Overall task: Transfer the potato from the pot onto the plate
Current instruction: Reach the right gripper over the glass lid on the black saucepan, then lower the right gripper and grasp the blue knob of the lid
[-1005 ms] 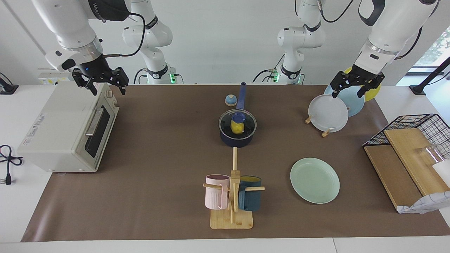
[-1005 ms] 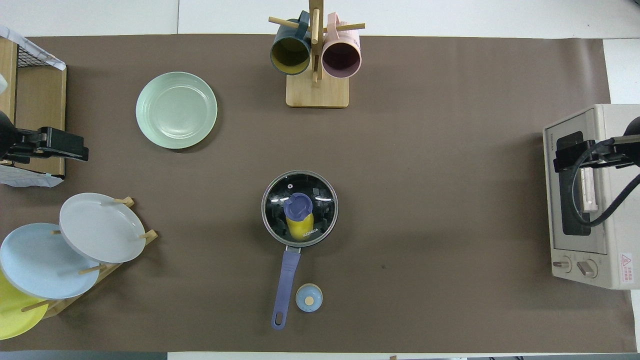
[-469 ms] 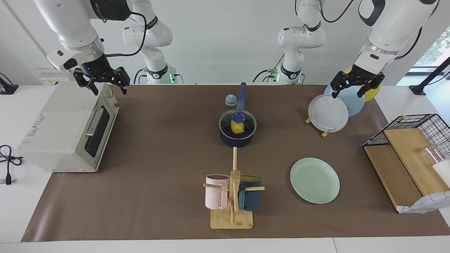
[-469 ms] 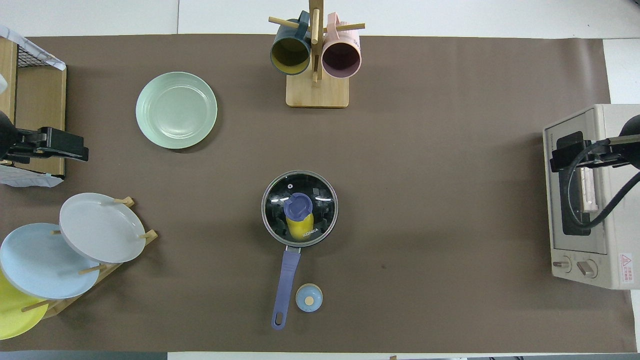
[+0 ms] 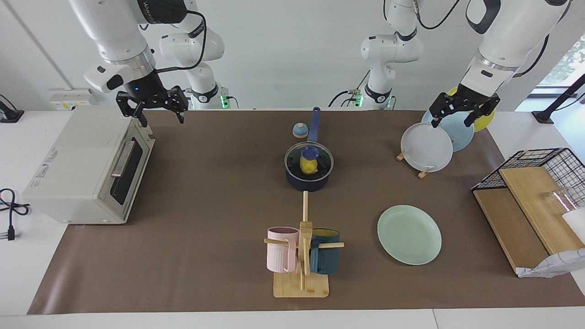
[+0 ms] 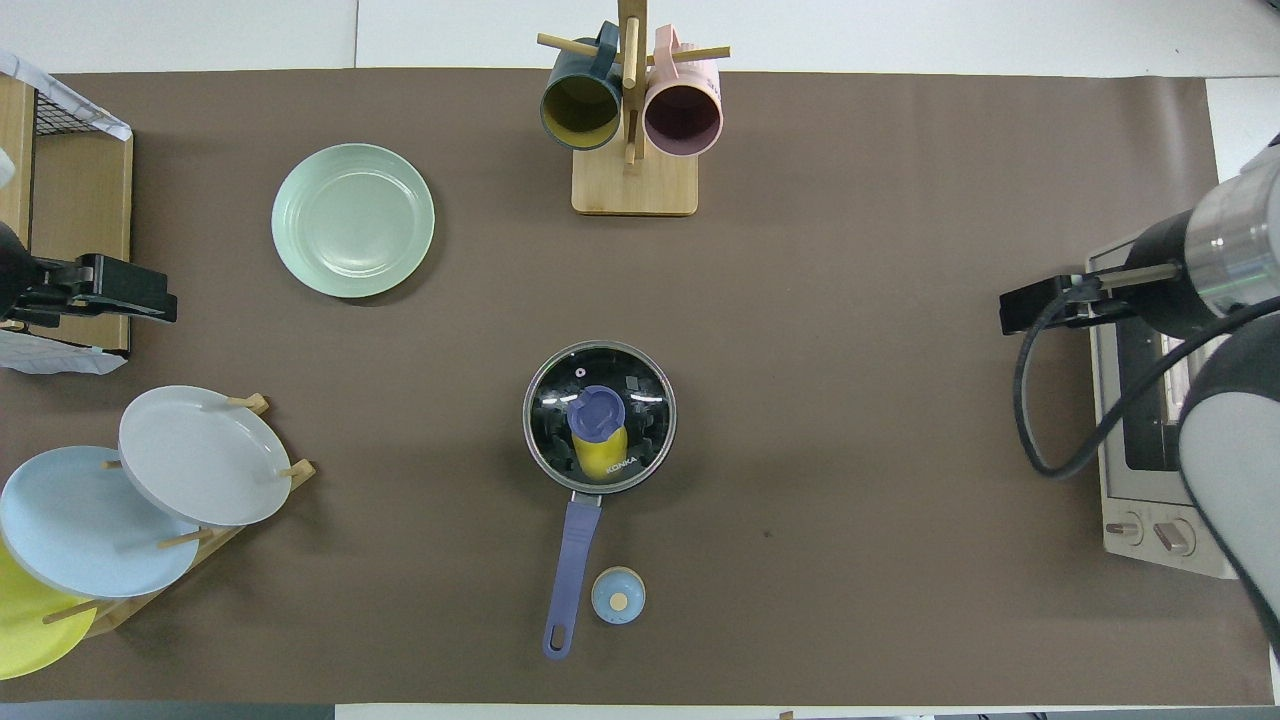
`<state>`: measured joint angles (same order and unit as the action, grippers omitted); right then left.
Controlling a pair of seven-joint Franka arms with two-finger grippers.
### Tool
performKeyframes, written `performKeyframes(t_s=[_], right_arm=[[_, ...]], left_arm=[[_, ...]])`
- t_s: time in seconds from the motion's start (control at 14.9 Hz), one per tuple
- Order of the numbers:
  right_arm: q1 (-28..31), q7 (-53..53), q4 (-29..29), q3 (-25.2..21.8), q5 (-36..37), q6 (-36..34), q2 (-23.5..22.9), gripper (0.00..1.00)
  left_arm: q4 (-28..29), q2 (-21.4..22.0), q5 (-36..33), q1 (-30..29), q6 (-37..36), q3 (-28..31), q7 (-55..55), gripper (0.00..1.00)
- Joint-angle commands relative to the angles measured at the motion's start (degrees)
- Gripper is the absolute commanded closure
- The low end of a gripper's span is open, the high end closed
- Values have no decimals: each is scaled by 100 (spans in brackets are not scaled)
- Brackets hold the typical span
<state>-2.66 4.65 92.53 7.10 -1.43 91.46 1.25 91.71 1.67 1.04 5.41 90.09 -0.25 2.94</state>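
The dark navy pot stands mid-table with a glass lid on it, its long handle pointing toward the robots. The yellow potato lies inside, seen through the lid, also in the overhead view. The mint-green plate lies empty, farther from the robots, toward the left arm's end. My right gripper is open and empty in the air over the mat's edge beside the toaster oven. My left gripper is open and empty, waiting in the air near the plate rack.
A toaster oven stands at the right arm's end. A wooden mug rack holds a pink mug and a dark blue mug. A rack holds grey-white, light blue and yellow plates. A small blue knob-like object lies beside the pot handle. A wire basket holds wooden boards.
My right gripper has moved from over the toaster oven toward the middle of the table. The left arm, pot, potato and plate have not moved.
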Motion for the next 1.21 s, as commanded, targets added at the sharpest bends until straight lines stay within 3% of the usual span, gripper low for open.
performKeyframes(t_s=[0.0,0.13,0.47,0.6,0.74,1.14], right_arm=[[47,885,-881,763,-42,-136,-702,0],[-319,1649,-1289,1231,334,-260,-1195,0],[-1622,3497,-1492,1250,801,573,-2005,0],[-1719,3622,-1414,1267,828,926,-2050,0],[-2184,3675,-1177,1232,1116,1049,-2120,0],[-2247,4027,-606,1258,1409,1805,-2384,0]], left_arm=[[101,106,-95,-40,35,-36,67,0],[101,106,-95,-48,35,-36,67,0],[101,106,-95,-48,35,-36,67,0],[101,106,-95,-40,35,-27,67,0],[101,114,-95,-40,35,-36,67,0],[101,106,-95,-48,35,-36,67,0]])
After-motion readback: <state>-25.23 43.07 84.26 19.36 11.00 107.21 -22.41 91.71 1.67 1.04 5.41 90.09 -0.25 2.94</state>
